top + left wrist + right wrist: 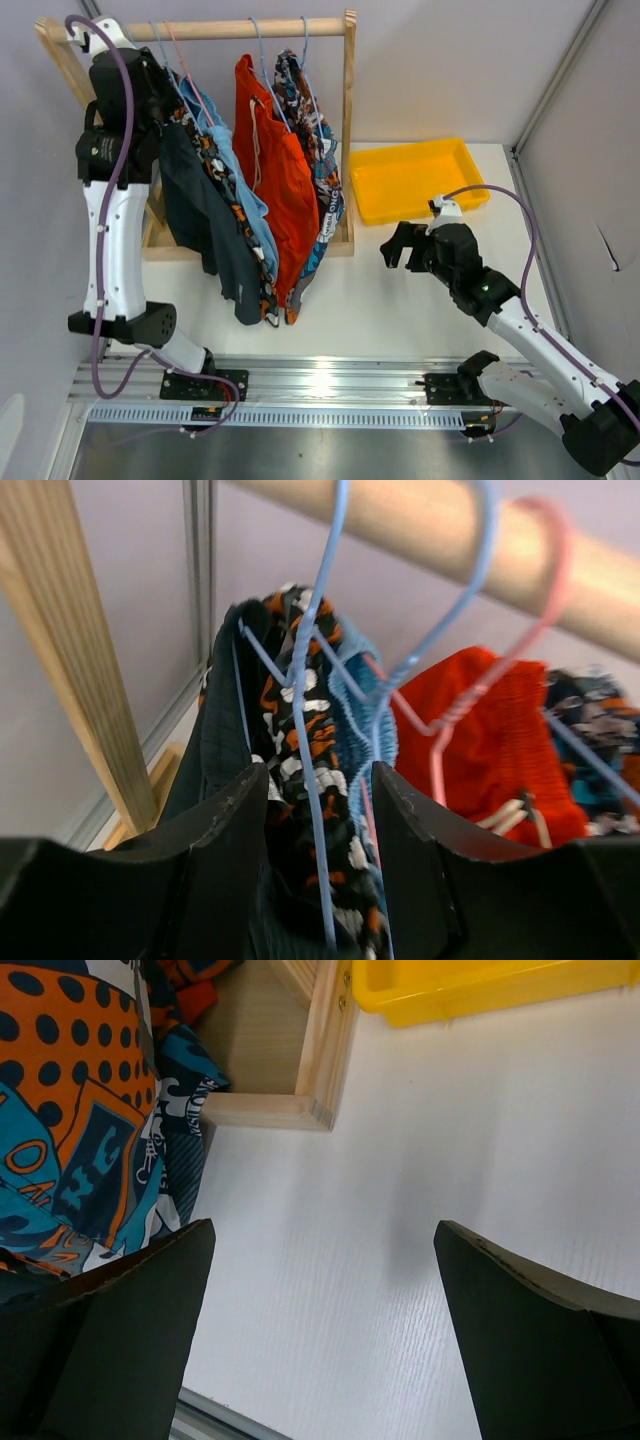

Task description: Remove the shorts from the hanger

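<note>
Hanging shorts, long axis vertical.

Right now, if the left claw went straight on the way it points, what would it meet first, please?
Probably the blue hanger wire and the camouflage shorts behind it, already between the fingers of the part-open left claw; depth is unclear.

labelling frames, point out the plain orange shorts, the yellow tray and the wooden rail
plain orange shorts (283,180), top view, front panel
yellow tray (415,180), top view, bare floor
wooden rail (215,29), top view, bare middle
</note>
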You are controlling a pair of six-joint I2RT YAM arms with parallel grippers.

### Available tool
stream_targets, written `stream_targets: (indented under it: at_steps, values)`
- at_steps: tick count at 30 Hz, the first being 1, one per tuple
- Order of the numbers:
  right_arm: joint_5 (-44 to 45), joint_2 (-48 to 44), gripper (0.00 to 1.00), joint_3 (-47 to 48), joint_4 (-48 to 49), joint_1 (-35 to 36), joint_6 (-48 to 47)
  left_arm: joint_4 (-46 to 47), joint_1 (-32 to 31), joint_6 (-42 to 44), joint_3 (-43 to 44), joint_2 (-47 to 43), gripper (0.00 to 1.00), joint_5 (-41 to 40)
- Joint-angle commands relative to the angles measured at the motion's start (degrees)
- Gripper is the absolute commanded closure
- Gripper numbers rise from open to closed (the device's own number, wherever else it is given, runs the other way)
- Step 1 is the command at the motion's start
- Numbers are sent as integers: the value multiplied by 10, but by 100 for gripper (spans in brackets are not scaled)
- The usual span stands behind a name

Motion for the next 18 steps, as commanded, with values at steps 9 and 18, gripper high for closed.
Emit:
stream_targets:
  at_steps: [9,18]
  values:
    - [-12,-19,0,3,-9,4,-2,23,48,-9,26,31,48,31]
    - [-8,-10,0,4,-3,4,-5,42,61,1,29,63,47,43]
